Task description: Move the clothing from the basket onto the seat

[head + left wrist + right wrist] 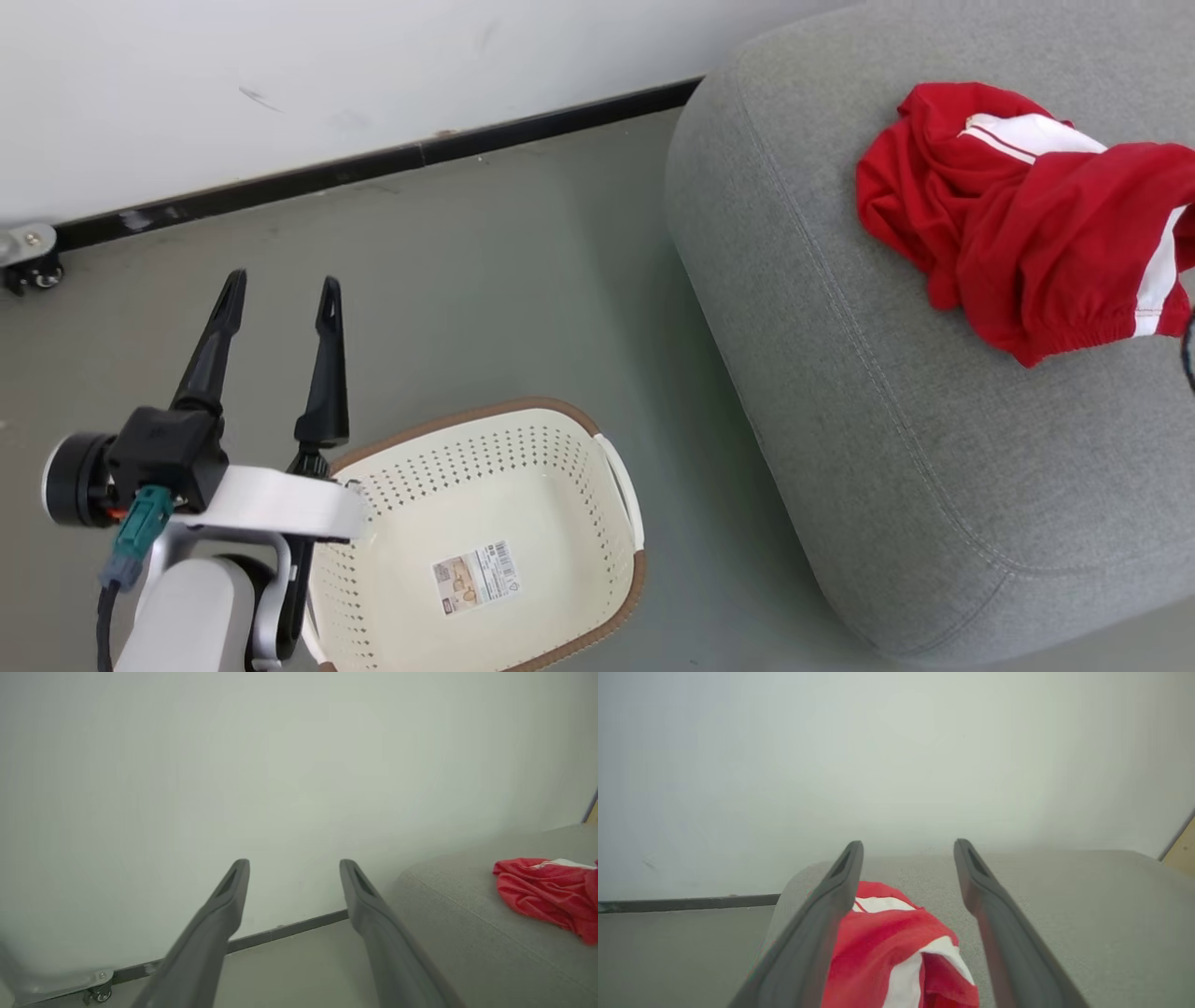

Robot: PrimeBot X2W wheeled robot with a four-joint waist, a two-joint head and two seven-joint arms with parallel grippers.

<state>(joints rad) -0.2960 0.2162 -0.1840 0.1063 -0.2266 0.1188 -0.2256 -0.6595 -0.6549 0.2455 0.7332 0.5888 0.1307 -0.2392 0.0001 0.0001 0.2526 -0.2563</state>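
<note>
The red clothing (1018,215) with white panels lies crumpled on the grey seat (840,355) at the upper right, and also shows at the right of the left wrist view (544,893). The cream basket (485,551) with a brown rim stands on the floor at the bottom centre; inside it I see a label sticker. My left gripper (280,294) is open over the floor just left of the basket, holding nothing. My right gripper (908,851) is open above the clothing (887,952), which lies on the seat (1064,896) below its spread fingers.
A white wall with a dark baseboard (373,163) runs behind the floor and seat. A small caster wheel (33,261) stands at the far left by the wall. Grey-green floor (523,280) lies between basket and seat.
</note>
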